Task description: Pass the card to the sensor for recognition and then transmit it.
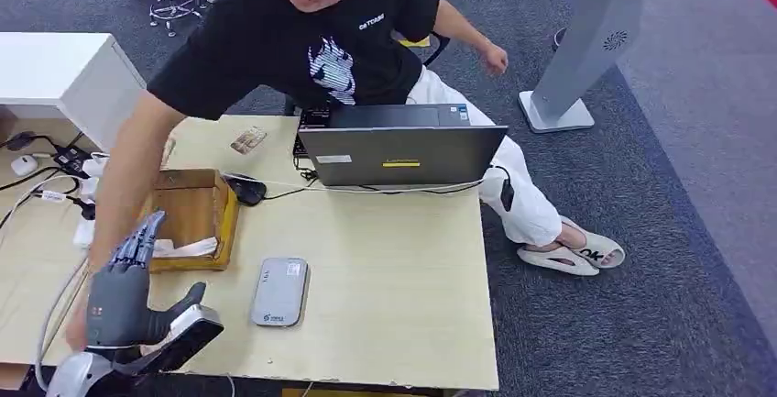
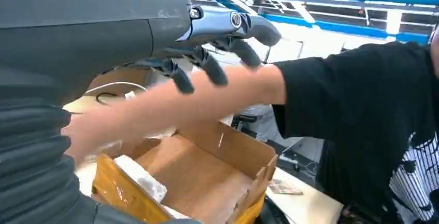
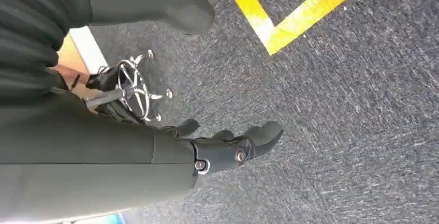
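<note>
My left hand (image 1: 124, 282) is raised over the table's near left corner with its fingers spread and nothing in them. A person's forearm (image 1: 128, 172) reaches down past it, and their blurred hand (image 2: 90, 131) is close under my palm. The grey flat sensor (image 1: 279, 292) lies on the table just right of my left hand. A small brownish card (image 1: 247, 140) lies on the far side of the table, beyond the cardboard box (image 1: 192, 214). My right hand (image 3: 233, 144) hangs over the grey carpet, fingers loosely bent, holding nothing.
The person in a black shirt leans over the table's far edge. An open laptop (image 1: 399, 149) with cables and a black mouse (image 1: 246, 189) stand at the back. The open box (image 2: 207, 167) holds white packets. A grey floor stand (image 1: 586, 39) rises at the right.
</note>
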`<action>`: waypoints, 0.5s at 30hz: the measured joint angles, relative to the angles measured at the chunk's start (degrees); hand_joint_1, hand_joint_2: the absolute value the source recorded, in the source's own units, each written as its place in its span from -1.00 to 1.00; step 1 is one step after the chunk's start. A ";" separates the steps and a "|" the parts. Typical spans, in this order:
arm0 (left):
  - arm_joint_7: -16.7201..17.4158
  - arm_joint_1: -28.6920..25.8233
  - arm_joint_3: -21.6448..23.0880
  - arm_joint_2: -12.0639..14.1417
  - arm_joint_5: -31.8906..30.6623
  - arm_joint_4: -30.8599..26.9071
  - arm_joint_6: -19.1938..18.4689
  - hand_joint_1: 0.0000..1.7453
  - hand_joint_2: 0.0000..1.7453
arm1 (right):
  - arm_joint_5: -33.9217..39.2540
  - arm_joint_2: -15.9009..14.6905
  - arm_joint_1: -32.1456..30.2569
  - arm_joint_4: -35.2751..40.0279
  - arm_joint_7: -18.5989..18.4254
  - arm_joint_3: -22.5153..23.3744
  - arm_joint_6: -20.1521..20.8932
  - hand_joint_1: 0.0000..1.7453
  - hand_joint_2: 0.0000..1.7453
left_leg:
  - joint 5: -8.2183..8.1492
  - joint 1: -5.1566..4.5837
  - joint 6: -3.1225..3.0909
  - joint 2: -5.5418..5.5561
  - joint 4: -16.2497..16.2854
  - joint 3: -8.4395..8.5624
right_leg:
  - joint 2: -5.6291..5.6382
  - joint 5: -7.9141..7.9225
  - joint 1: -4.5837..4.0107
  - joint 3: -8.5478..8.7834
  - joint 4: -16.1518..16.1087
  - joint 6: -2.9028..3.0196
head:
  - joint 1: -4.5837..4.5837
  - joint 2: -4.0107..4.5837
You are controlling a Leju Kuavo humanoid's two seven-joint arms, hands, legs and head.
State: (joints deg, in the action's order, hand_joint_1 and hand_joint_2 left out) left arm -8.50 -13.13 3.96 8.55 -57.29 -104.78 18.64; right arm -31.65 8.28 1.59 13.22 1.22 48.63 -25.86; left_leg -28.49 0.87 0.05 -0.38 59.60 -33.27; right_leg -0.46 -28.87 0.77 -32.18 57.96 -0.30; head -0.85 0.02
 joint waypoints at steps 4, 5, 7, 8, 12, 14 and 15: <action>0.00 -0.83 0.00 -0.35 0.18 -0.90 0.02 -1.00 1.00 | 0.00 0.11 0.01 0.00 0.02 0.20 -0.02 -1.00 1.00 | 0.00 0.00 0.00 0.01 0.00 0.00 | -0.01 0.00 0.00 0.01 0.00 0.00 | 0.00 0.00; 0.00 -0.87 0.00 -0.46 0.24 -1.03 0.02 -1.00 1.00 | 0.00 0.13 0.00 0.00 0.02 0.26 -0.04 -1.00 1.00 | 0.00 0.00 0.00 0.01 0.00 0.00 | -0.01 0.00 0.00 0.01 0.00 0.00 | 0.02 0.00; -0.02 -1.01 0.00 -0.52 0.31 -1.25 0.07 -1.00 1.00 | 0.00 0.15 0.01 0.00 0.02 0.50 -0.02 -1.00 1.00 | 0.00 0.00 0.00 0.01 0.00 0.00 | -0.01 0.00 0.00 0.02 0.00 0.00 | 0.00 0.00; -0.02 -1.07 0.00 -0.52 0.31 -1.34 0.09 -1.00 1.00 | 0.02 0.15 0.01 0.02 0.02 0.55 -0.02 -1.00 1.00 | 0.00 0.00 0.00 0.00 0.00 0.01 | -0.01 0.01 0.00 0.02 0.00 0.00 | 0.02 0.00; -0.04 -1.23 0.00 -0.57 0.48 -1.47 0.15 -1.00 1.00 | 0.07 0.20 0.01 0.02 0.02 0.79 -0.09 -1.00 1.00 | 0.00 0.00 0.00 0.00 0.00 0.00 | -0.01 0.01 0.00 0.02 0.00 0.00 | 0.00 0.00; -0.61 -1.76 0.00 -0.68 0.74 -1.75 0.57 -1.00 1.00 | 0.20 0.22 0.02 0.02 0.02 0.96 -0.31 -1.00 1.00 | 0.00 0.00 0.00 0.00 0.00 0.00 | 0.00 0.00 0.00 0.02 0.00 0.00 | 0.00 0.00; -1.03 -2.13 0.00 -0.79 0.94 -2.10 0.89 -1.00 1.00 | 0.30 0.24 0.01 0.02 0.02 1.09 -0.41 -1.00 1.00 | 0.00 0.00 0.00 0.00 0.00 0.00 | 0.00 0.00 0.00 0.02 0.00 0.00 | 0.02 0.00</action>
State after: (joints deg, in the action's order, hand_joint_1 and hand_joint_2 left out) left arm -9.53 -15.26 3.96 7.76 -56.35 -106.88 19.54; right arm -31.34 8.52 1.60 13.25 1.25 49.72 -26.27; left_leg -28.49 0.87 0.05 -0.38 59.60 -33.27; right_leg -0.47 -28.86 0.77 -32.16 57.96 -0.30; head -0.83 0.02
